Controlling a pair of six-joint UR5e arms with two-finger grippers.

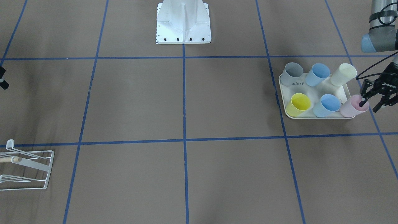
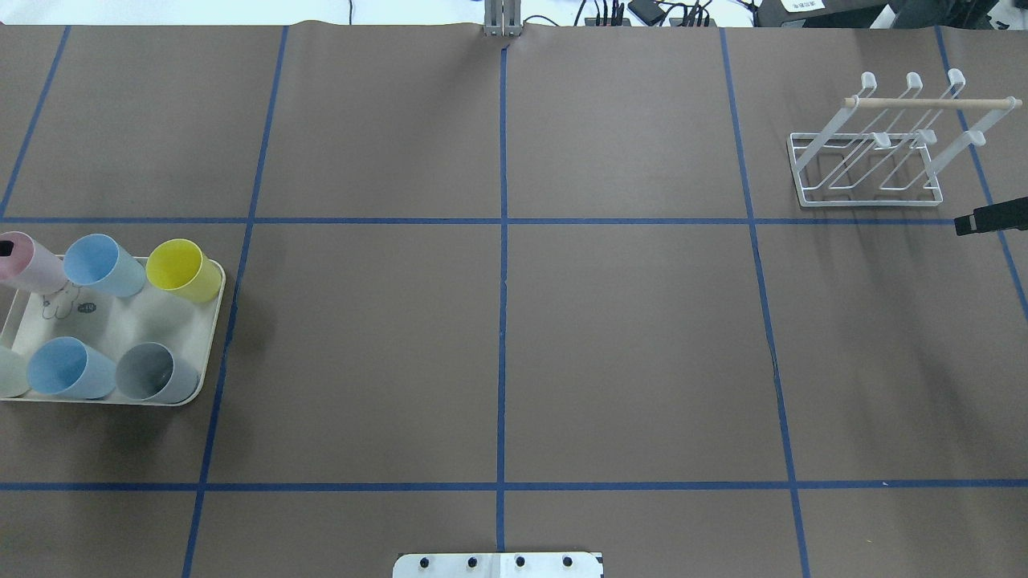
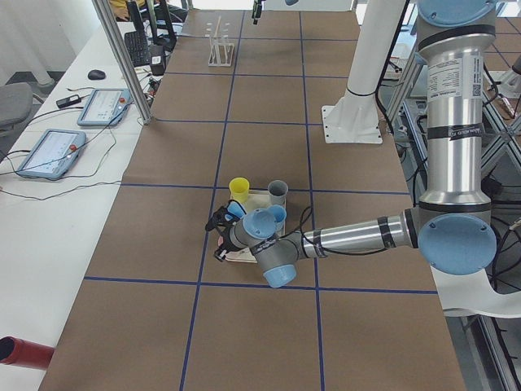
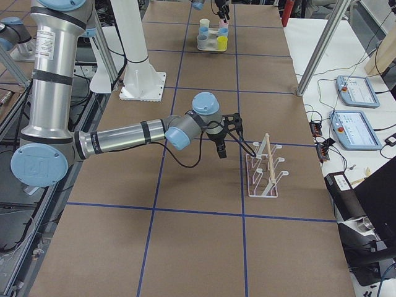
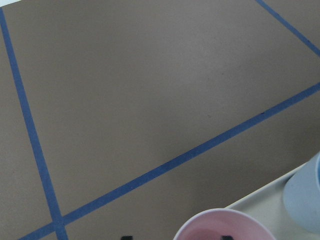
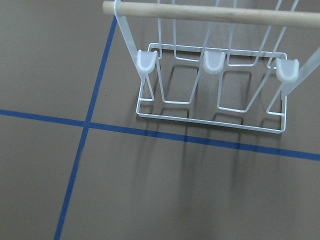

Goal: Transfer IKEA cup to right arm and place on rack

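Several IKEA cups stand on a cream tray (image 1: 317, 92). The pink cup (image 1: 353, 107) is at the tray's corner nearest my left gripper (image 1: 370, 106). That gripper is open and straddles the pink cup's rim, one finger inside and the other outside the wall. The left wrist view shows the pink cup (image 5: 220, 226) at the bottom edge with one fingertip (image 5: 226, 237) inside it. The white wire rack (image 2: 871, 152) with its wooden peg stands at the far right. My right gripper (image 4: 231, 142) hovers open and holds nothing, just short of the rack (image 4: 266, 170).
On the tray are also a grey cup (image 1: 292, 73), two blue cups (image 1: 317, 74) (image 1: 326, 105), a cream cup (image 1: 343, 74) and a yellow cup (image 1: 298, 104). The white robot pedestal (image 1: 183, 25) stands at the table's edge. Blue tape lines cross the brown table.
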